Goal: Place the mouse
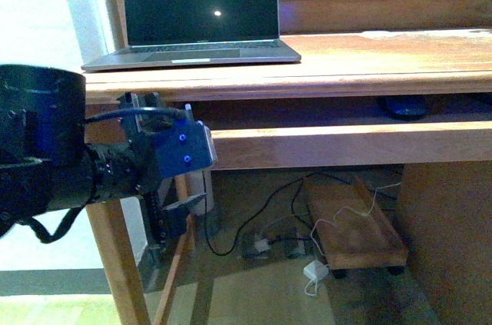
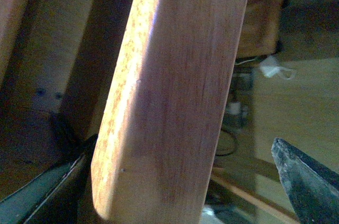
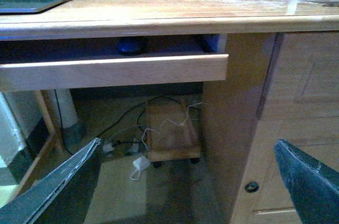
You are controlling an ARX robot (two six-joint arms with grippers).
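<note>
Closest to the front camera loomed the left arm (image 1: 46, 140), a black bulk low on the robot's left side, in front of the desk's left end and below the tabletop (image 1: 384, 56).

The mouse (image 1: 405, 107) lay on the pull-out tray (image 1: 346, 144) just under the tabletop, towards its right end and in deep shadow. The right wrist camera caught the same dark dome peeping over the tray's front board. On the tabletop above and well to the left stood an open laptop (image 1: 200, 10) with a dark screen, well apart from the mouse. On the floor beneath the tray sat a low wooden stand (image 1: 357, 225) with cables trailing over it and a white adapter (image 1: 315, 271) just in front. Right of the tray was a cupboard door (image 3: 296, 102).

The right pincer (image 3: 186, 142) was spread wide and held nothing, and it faced the tray from well back and lower down (the mouse appeared above the gap between its fingers).

The left pincer (image 2: 181, 149) was parted too, down among the desk's left legs. A wooden bar (image 2: 175, 75) filled its wrist view and ran between the two fingers (image 2: 307, 187). I could not tell whether either finger touched it.
</note>
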